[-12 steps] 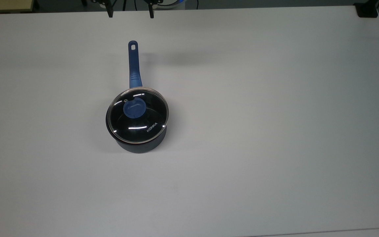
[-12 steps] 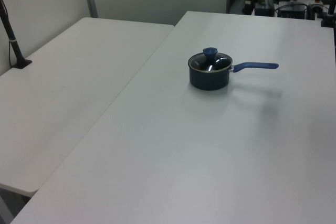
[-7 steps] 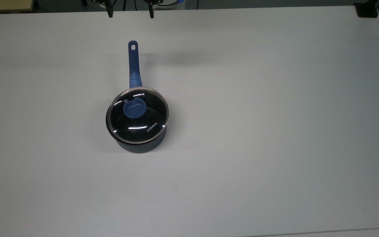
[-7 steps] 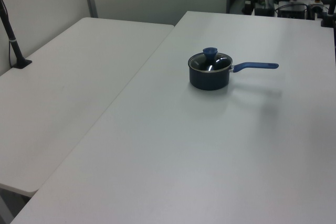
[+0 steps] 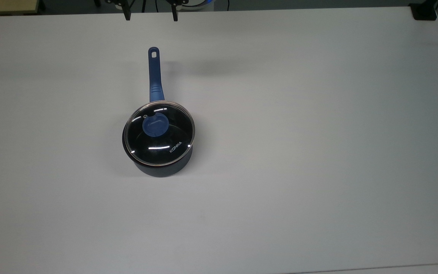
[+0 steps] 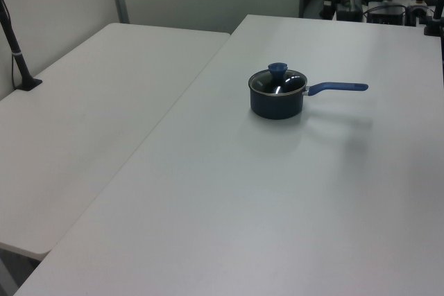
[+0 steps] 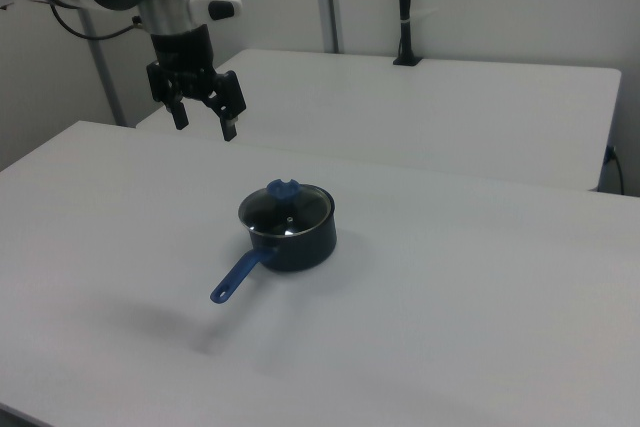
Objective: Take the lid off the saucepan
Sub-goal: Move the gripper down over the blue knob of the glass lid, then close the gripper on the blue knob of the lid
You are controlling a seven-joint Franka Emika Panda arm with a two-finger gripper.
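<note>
Sitting on the saucepan, the lid covers it on the white table, its handle aimed at the top view's upper edge. Well above, the gripper hangs open.

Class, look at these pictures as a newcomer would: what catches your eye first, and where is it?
A dark navy saucepan stands alone on a white table, its lid on it and its blue handle pointing toward the top view's top. In the right view the open gripper hangs above the table, to the right view's upper left of the pan.
</note>
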